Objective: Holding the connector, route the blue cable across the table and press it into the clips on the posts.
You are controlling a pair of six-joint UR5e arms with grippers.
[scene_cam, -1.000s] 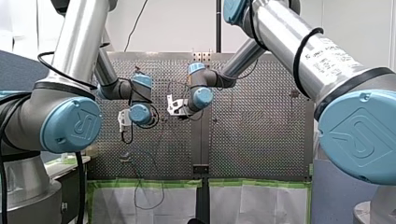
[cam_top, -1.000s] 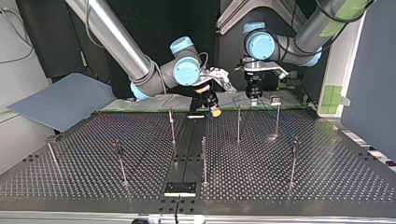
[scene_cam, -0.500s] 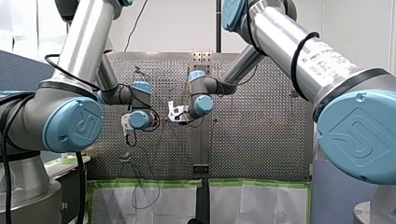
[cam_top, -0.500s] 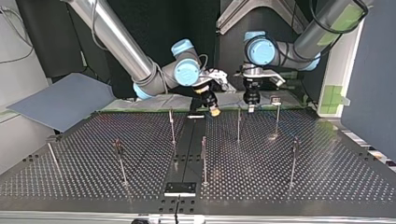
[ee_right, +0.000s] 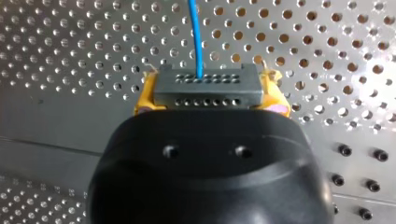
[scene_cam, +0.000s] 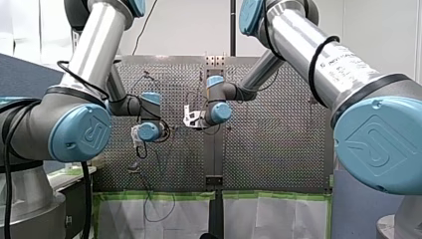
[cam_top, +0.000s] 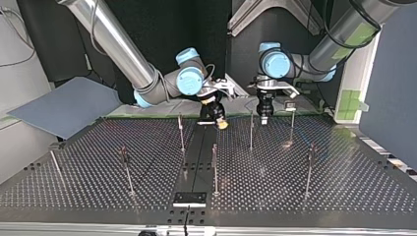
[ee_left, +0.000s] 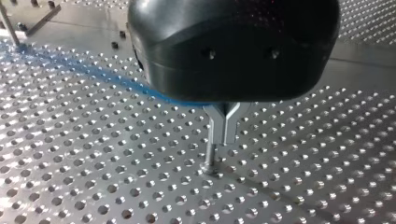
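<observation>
In the right wrist view my right gripper (ee_right: 210,100) is shut with its yellow pads on a grey connector (ee_right: 205,86). A blue cable (ee_right: 196,37) leaves the connector and runs ahead over the perforated table. In the top view the same gripper (cam_top: 220,119) hangs low near the table's far edge, by the middle strip. My left gripper (cam_top: 264,119) stands beside it, close to a thin post (cam_top: 251,130). The left wrist view shows its metal fingers (ee_left: 224,126) pressed together just above the plate, with the blue cable (ee_left: 98,72) passing under the black body; whether they pinch it is hidden.
Several thin posts stand across the table (cam_top: 344,187), among them one at the middle (cam_top: 215,169) and one at the top view's right (cam_top: 309,169). A grey panel (cam_top: 64,105) leans at the far left. A black plate (cam_top: 189,198) lies at the near edge.
My left gripper has come down toward the table. My right gripper with the connector has shifted slightly toward the top view's left and lower.
</observation>
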